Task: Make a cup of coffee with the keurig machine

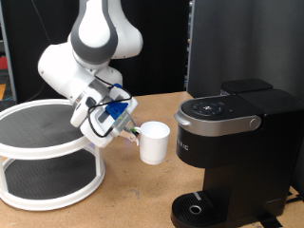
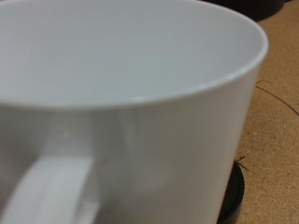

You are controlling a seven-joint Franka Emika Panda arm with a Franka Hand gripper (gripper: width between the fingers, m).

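Cup (image 1: 154, 142) upright in the air, carried by its handle in the gripper (image 1: 130, 131), fingers closed on it. It hangs just beside the keurig machine (image 1: 233, 152), on the exterior view's left, above and left of the drip tray (image 1: 198, 209).
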